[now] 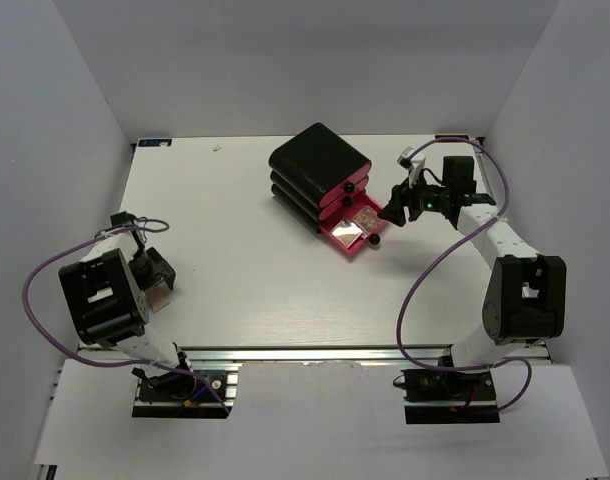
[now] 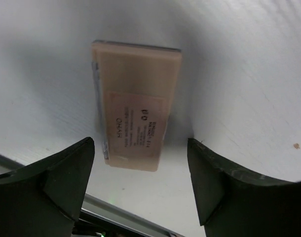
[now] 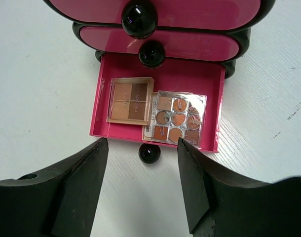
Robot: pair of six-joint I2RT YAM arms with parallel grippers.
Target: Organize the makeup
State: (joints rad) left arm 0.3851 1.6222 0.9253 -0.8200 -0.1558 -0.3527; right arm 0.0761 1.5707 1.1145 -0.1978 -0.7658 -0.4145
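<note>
A: Your left gripper [image 2: 140, 148] is spread wide. You can see both dark fingers [image 2: 56, 182] low in the view, one at each bottom corner.

B: Between them you have a flat tan makeup case [image 2: 135, 98] lying on the white table [image 2: 239, 74], with its printed label facing up at you.

A: Your fingertips sit either side of the case's near end, and neither tip touches it.

B: You'll also notice a metal rail [image 2: 121, 210] running across the bottom edge, and a small dark speck [image 2: 296, 145] on the table off to the right.
</note>
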